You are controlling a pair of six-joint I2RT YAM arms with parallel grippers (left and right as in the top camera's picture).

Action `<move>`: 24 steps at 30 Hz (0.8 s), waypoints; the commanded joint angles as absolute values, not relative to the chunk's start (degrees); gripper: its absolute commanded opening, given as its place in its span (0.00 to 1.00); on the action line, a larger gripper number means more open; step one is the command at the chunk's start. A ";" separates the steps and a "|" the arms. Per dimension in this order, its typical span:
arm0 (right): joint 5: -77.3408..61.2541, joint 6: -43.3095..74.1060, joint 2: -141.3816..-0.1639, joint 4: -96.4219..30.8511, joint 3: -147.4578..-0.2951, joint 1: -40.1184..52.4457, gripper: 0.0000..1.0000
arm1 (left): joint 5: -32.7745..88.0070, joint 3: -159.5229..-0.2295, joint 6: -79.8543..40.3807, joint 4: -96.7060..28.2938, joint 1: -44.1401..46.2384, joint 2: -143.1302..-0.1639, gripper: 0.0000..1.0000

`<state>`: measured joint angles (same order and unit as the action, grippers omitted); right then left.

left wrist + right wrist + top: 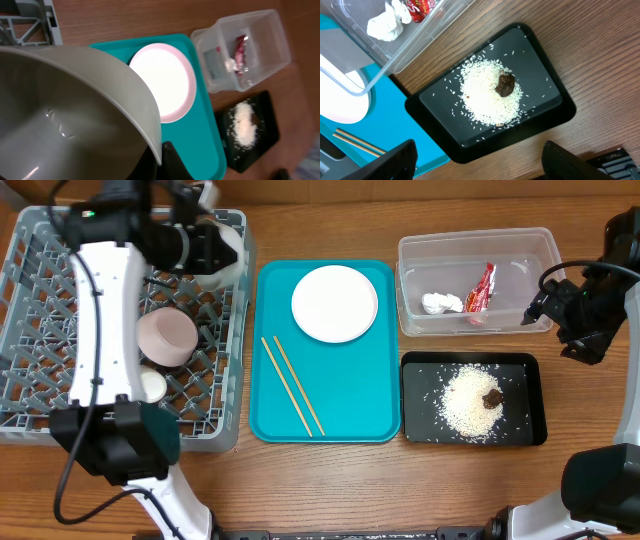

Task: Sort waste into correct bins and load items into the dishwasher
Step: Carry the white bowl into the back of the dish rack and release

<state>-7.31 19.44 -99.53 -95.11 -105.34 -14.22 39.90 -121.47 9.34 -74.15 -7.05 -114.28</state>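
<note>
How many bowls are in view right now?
2. The pink bowl sits in the dish rack; the grey-green bowl is held by the left hand over the rack. None looks hidden.

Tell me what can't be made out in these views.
Left wrist view: the grey-green bowl covers how the left gripper grips its rim.
Overhead: the left arm hides part of the small white cup and the dish rack.
Right wrist view: the right gripper has its fingers cut off by the bottom edge.
Overhead: the red wrapper print is too small to read.
</note>
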 commanded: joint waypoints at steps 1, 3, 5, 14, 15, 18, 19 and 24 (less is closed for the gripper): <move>-7.55 19.29 -97.62 -94.89 -106.15 -14.22 0.81 | 54.83 -121.97 15.31 -74.37 -10.94 -117.36 0.04; -7.55 19.29 -97.62 -94.89 -106.15 -14.22 0.81 | 58.11 -121.97 15.84 -74.26 -13.13 -118.93 0.04; -7.55 19.29 -97.62 -94.91 -106.15 -14.22 0.81 | 61.87 -121.97 16.99 -74.26 -14.98 -120.75 0.04; -7.55 19.29 -97.62 -94.96 -106.15 -14.22 0.81 | 72.03 -121.97 18.24 -73.71 -19.53 -129.75 0.04; -7.55 19.31 -97.62 -94.94 -106.15 -14.22 0.81 | 72.84 -121.97 18.24 -73.58 -19.81 -130.65 0.04; -7.55 19.31 -97.62 -94.96 -106.15 -14.22 0.81 | 74.19 -121.97 18.24 -73.41 -20.78 -133.10 0.04; -7.55 19.31 -97.62 -94.98 -106.15 -14.22 0.81 | 73.93 -121.97 18.24 -73.43 -21.23 -133.73 0.04; -7.55 19.33 -97.62 -95.74 -106.15 -14.22 0.81 | 72.62 -121.97 18.24 -73.17 -24.69 -135.04 0.04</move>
<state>-7.29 19.46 -99.53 -95.64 -105.34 -14.22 72.86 -121.49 16.95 -73.45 -22.04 -133.32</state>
